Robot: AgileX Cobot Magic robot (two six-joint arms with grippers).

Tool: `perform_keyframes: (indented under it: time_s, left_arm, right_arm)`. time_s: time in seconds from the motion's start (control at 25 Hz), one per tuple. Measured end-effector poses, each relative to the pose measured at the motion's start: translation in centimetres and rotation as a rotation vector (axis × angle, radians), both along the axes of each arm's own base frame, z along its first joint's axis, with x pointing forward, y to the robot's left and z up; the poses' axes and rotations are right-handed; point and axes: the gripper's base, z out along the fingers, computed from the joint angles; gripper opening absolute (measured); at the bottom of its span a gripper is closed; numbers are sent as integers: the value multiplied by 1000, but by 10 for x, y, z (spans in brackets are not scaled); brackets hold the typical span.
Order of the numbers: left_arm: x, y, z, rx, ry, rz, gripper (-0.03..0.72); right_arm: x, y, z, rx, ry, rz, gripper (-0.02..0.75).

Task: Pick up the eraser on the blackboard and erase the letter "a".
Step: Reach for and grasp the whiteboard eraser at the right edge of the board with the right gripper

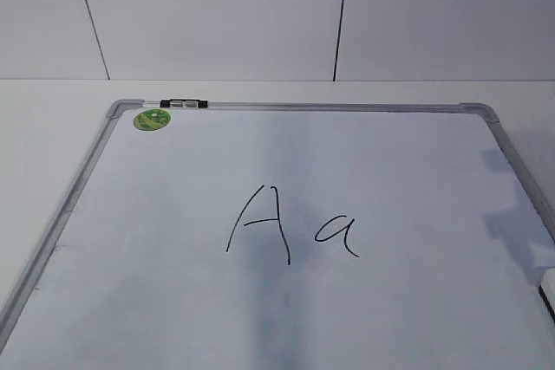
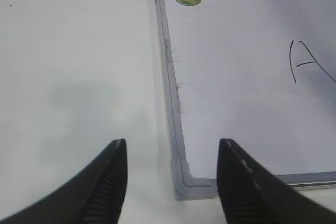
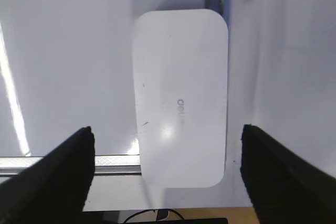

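Observation:
The blackboard (image 1: 390,162) is a white dry-erase board in a silver frame, lying flat on the table. On it are a capital "A" (image 1: 264,223) and, to its right, the small letter "a" (image 1: 336,233). The eraser (image 3: 181,98), a white rounded block with faint grey lettering, lies across the board's frame (image 3: 110,162); only a sliver of the eraser (image 1: 549,282) shows at the exterior view's right edge. My right gripper (image 3: 167,128) hangs open over the eraser, one finger on each side and clear of it. My left gripper (image 2: 172,141) is open and empty above the board's corner piece (image 2: 191,184).
A round green sticker (image 1: 152,120) and a black clip (image 1: 183,104) sit at the board's far left corner. White table surrounds the board, with a tiled wall behind it. The table's near edge and a dark cable (image 3: 157,214) lie just below the eraser.

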Motion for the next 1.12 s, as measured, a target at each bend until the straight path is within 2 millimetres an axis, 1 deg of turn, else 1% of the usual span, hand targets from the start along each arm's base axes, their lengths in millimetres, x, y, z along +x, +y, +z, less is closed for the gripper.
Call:
perform_keyframes:
  time_s: [0.44, 0.56, 0.68, 0.76, 1.12]
  left_arm:
    - [0, 0, 0, 0, 0, 0, 414]
    - [0, 0, 0, 0, 0, 0, 414]
    - [0, 0, 0, 0, 0, 0, 414]
    - [0, 0, 0, 0, 0, 0, 414]
    - [0, 0, 0, 0, 0, 0, 414]
  right_arm:
    - [6, 0, -8, -3, 25, 1, 653]
    - [3, 0, -17, -4, 48, 2, 653]
    - [-4, 0, -29, -7, 81, 3, 653]
    - [-6, -1, -33, -8, 82, 4, 652]
    - [-5, -2, -39, -24, 36, 16, 651]
